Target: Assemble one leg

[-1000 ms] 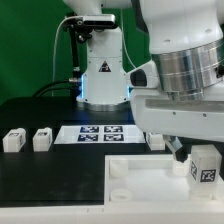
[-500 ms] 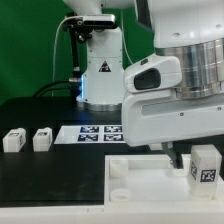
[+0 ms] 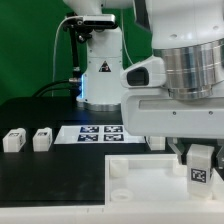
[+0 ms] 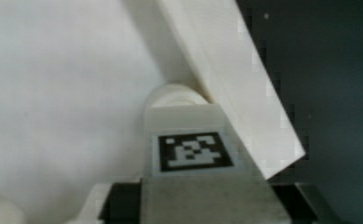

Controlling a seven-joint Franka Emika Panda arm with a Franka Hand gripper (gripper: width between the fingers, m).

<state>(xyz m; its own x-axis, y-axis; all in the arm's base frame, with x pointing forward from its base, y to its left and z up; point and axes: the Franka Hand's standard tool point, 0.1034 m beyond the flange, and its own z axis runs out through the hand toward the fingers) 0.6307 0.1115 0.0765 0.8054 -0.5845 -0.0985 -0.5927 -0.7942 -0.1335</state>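
My gripper (image 3: 198, 158) is shut on a leg (image 3: 199, 168), a small white block with a black-and-white tag, and holds it over the right part of the large white panel (image 3: 140, 176). In the wrist view the leg (image 4: 196, 140) sits between my dark fingers (image 4: 125, 203), its rounded end against the panel (image 4: 62, 90) beside the panel's raised edge (image 4: 222, 70). Two more legs (image 3: 14, 141) (image 3: 42, 139) stand on the black table at the exterior view's left. Another small white piece (image 3: 157, 141) shows behind the panel, partly hidden by my arm.
The marker board (image 3: 95, 133) lies flat behind the panel in the middle. The arm's base (image 3: 100, 70) stands at the back. The table's front edge runs close below the panel.
My gripper with the leg has turned slightly above the panel. The two loose legs have not moved.
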